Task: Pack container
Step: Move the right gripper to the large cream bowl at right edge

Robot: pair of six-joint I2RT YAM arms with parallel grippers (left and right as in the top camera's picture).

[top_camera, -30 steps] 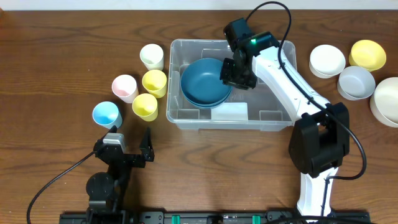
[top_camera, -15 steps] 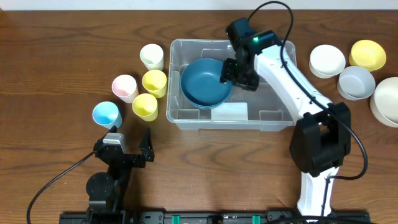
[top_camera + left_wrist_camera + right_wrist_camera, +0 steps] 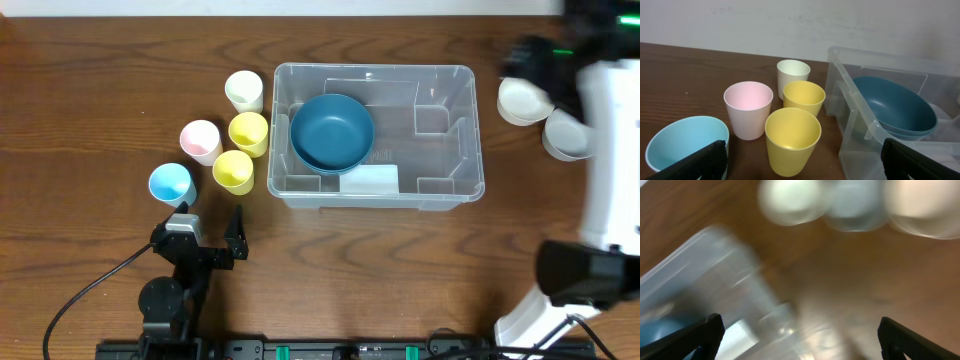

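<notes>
Though blurred at right wrist, overhead sharp: bowl in container; left tool, right tool wide.

five cups stand upright in a loose cluster on the brown wooden counter. a cream cup is farthest back. the back yellow cup and the front yellow cup stand just beside each other. a pink cup is to their left, and a light blue cup is nearest the front. a dark blue bowl sits nested in another like it. far right, a white bowl and a grey bowl lie close together, partly hidden.
</notes>
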